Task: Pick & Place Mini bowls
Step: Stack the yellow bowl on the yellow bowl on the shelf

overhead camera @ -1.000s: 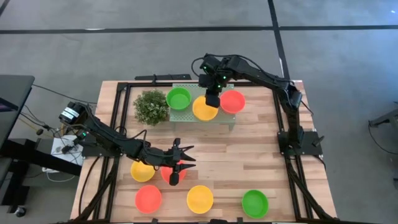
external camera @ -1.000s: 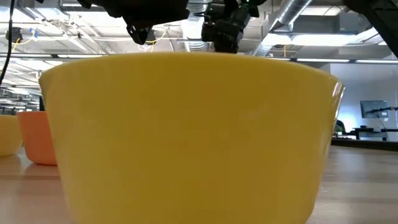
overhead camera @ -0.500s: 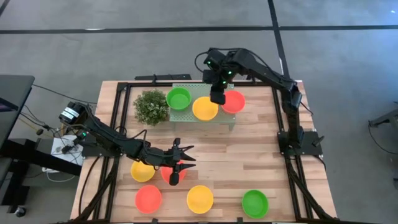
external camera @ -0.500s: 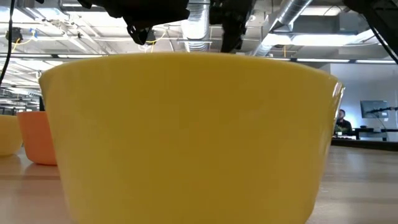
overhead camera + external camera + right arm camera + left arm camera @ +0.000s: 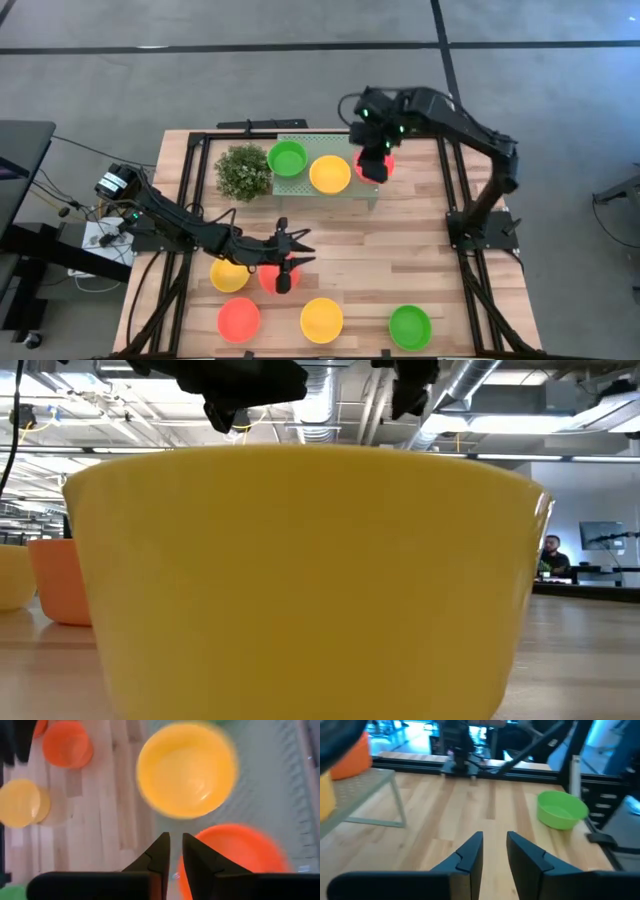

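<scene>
Wooden table (image 5: 400,250), mini bowls (image 5: 329,174) on tray (image 5: 300,190), right gripper (image 5: 373,168) above

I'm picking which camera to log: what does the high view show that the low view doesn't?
Only the high view: the tray holding a green bowl, yellow bowl and red bowl, the plant, the right gripper over the red bowl, and the left gripper above the near bowls. Only the low view: the room behind and a seated person. Both: the front yellow bowl, which fills the low view.
</scene>
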`<state>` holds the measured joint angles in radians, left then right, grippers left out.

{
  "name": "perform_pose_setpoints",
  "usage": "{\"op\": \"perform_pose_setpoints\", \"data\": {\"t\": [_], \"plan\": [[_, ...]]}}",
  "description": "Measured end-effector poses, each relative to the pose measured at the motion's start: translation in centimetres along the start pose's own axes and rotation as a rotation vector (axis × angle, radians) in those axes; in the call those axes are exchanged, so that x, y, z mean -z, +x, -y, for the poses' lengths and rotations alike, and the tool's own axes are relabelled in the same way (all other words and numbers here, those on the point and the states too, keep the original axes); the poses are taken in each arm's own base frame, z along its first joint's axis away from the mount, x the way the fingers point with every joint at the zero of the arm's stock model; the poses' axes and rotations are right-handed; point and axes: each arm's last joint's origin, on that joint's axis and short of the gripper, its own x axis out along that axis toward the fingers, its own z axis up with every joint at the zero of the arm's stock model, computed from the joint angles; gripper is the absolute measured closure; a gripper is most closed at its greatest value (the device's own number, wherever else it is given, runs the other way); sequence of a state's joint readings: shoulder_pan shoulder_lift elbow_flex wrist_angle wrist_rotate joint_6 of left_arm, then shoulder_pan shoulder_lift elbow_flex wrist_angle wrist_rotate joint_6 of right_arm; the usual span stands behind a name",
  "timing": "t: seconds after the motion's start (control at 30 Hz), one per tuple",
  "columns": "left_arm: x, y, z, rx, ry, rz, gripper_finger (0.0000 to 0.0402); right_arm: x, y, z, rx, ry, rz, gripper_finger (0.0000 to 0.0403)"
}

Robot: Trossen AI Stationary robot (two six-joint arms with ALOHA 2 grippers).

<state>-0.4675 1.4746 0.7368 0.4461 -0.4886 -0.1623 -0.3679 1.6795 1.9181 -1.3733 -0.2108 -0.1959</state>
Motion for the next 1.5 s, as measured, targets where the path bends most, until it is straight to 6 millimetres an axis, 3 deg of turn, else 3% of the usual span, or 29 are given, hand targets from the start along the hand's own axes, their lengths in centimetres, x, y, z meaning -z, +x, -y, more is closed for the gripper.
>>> {"op": "perform_pose_setpoints", "data": {"t": [0.17, 0.3, 0.43, 0.57, 0.83, 1.03, 1.27, 1.5], "plan": [[-0.1, 0.1, -0.2, -0.01, -0.026, 0.005, 0.0353, 4.3, 3.1, -1.8, -0.031, -0.026, -0.041, 0.0394], [-0.1, 0.2, -0.5, -0.023, -0.039, 0.009, 0.0394, 7.3, 3.5, -3.1, -0.034, -0.039, 0.065, 0.0396], [-0.3, 0.7, -1.5, -0.063, -0.055, 0.014, 0.0395, 8.6, 4.9, -4.6, -0.053, -0.044, 0.268, 0.0398], [-0.4, 1.0, -2.4, -0.095, -0.056, 0.016, 0.0395, 9.2, 8.1, -6.4, -0.099, -0.118, 0.395, 0.04], [-0.6, 1.0, -2.6, -0.169, -0.021, 0.036, 0.0395, 7.1, 14.5, -8.7, 0.014, -0.119, 0.507, 0.0402], [-0.6, 1.0, -2.6, -0.178, -0.022, 0.04, 0.0396, 5.2, 17.1, -8.7, 0.146, -0.073, 0.476, 0.0402], [-0.7, 1.0, -2.6, -0.176, -0.013, 0.045, 0.0395, 3.5, 17.4, -8.1, 0.251, -0.056, 0.485, 0.0402], [-0.6, 0.7, -2.0, -0.155, -0.006, 0.045, 0.0393, 3.1, 16.1, -7.9, 0.263, -0.073, 0.493, 0.0402]]}}
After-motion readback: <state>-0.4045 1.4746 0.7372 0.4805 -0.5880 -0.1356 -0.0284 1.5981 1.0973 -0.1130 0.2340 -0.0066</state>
